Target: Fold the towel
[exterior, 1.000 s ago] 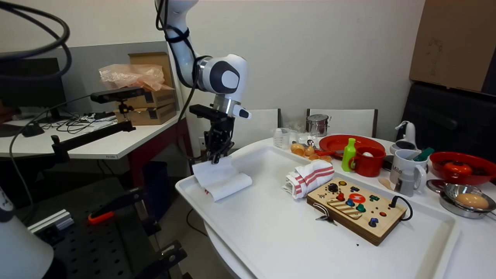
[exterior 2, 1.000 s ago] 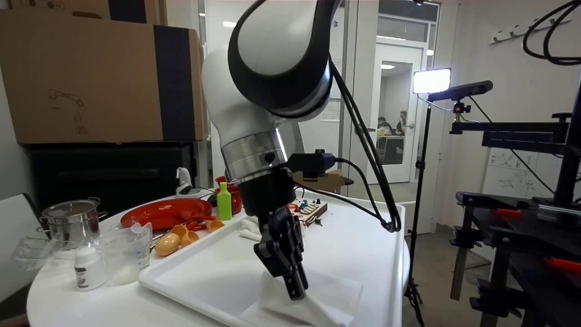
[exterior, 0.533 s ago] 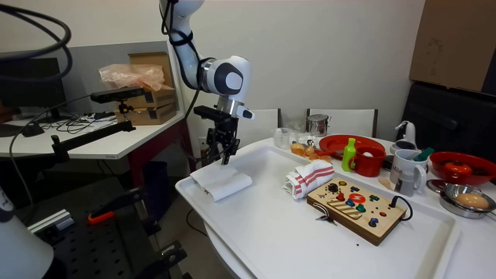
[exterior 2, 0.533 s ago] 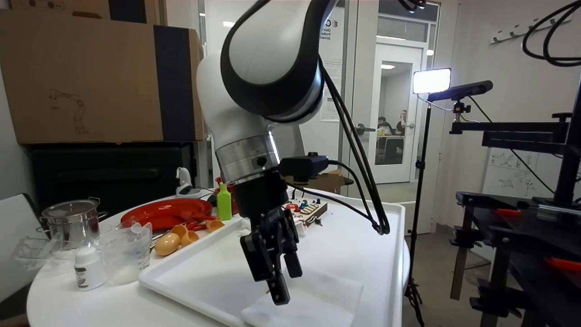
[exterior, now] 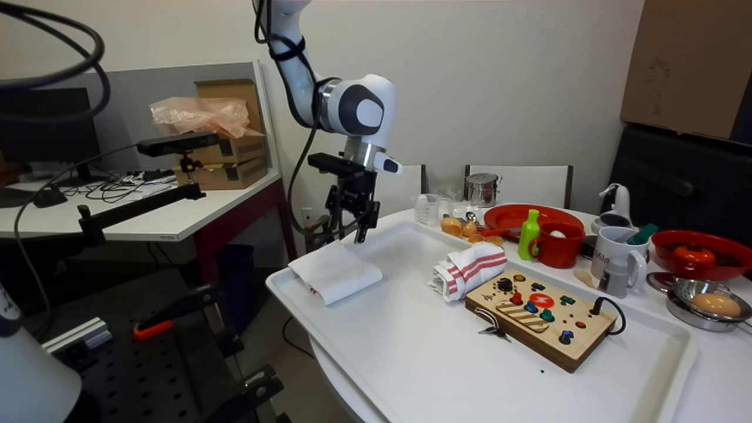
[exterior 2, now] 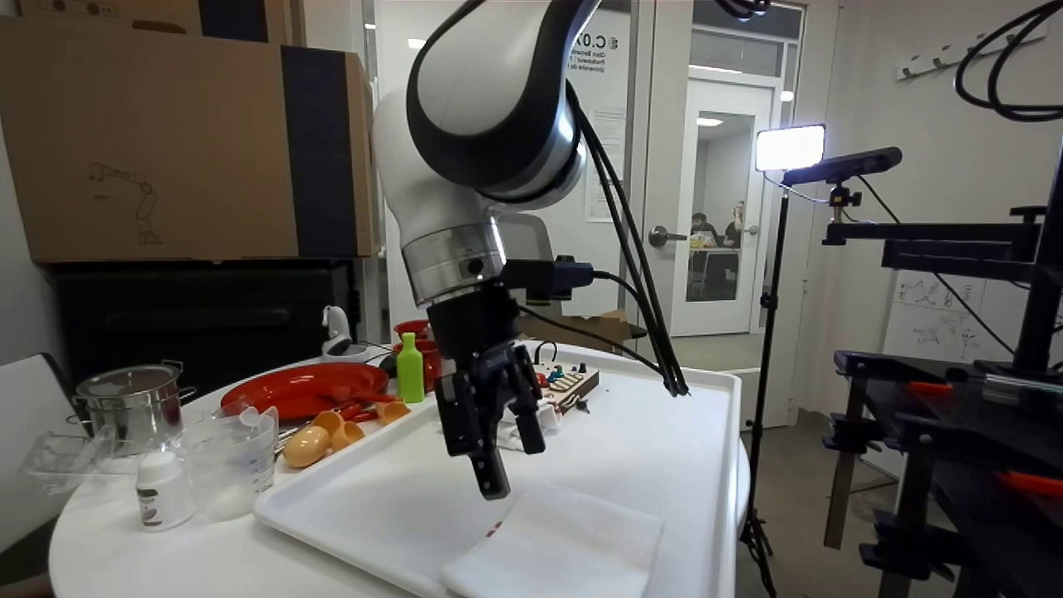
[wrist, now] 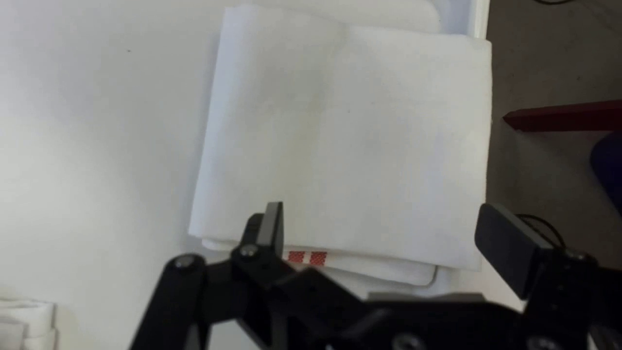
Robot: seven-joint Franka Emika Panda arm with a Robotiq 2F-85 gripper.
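A white towel (exterior: 336, 273), pinched and lifted at its edge a second ago, is now left folded flat at one end of the tray (exterior: 435, 346); the gripper (wrist: 381, 208), spread wide, has been raised clear of it.

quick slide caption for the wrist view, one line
Open tool framing the lower edge of a folded white towel, two red marks showing below its top layer, on a white tray.

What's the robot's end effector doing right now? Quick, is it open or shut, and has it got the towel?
End effector: open, holding nothing, not even the towel.
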